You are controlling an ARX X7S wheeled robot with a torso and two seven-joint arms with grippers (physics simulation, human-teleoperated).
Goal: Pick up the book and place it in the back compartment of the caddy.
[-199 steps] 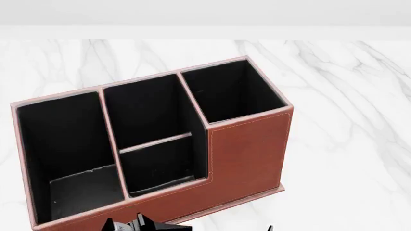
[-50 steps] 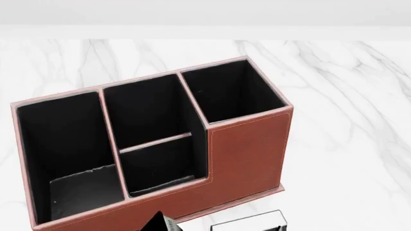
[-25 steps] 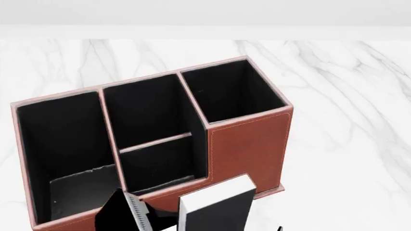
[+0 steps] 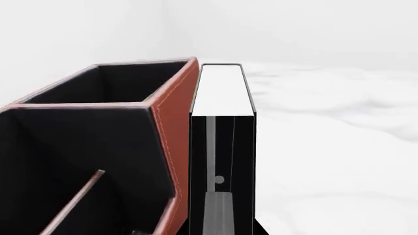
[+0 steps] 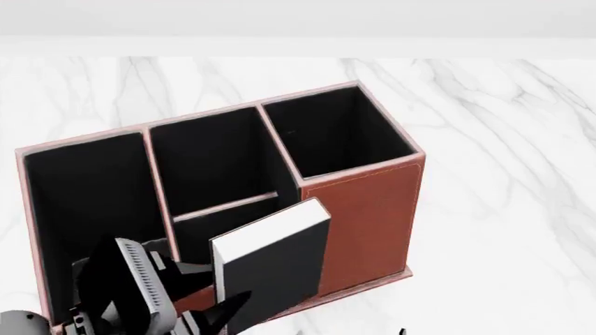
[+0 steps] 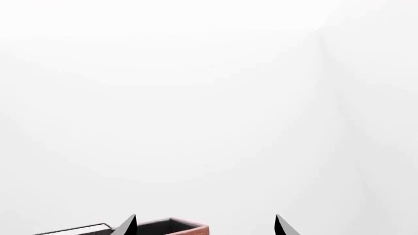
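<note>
The black book (image 5: 270,269), white page edges up, stands upright and slightly tilted in front of the red-brown caddy (image 5: 368,209). It covers part of the low outer wall. My left gripper (image 5: 191,303) is shut on it from the lower left. The front middle compartment (image 5: 192,236) shows only partly, behind the book's left edge. In the left wrist view the book (image 4: 222,93) runs just outside the caddy's stitched wall (image 4: 175,122), gripped at my left gripper (image 4: 222,218). My right gripper (image 6: 204,229) is open and holds nothing. Only its tip (image 5: 403,331) shows in the head view.
The caddy stands on a white marble table (image 5: 503,209). Its tall square end cell (image 5: 336,132) is at the right, a long cell (image 5: 93,202) at the left, a deeper middle cell (image 5: 209,157) beyond the thin divider. A pale wall rises behind the table.
The book has risen from the bottom edge of the head view and moved left with my left gripper, now overlapping the caddy's low wall. The caddy has not moved.
</note>
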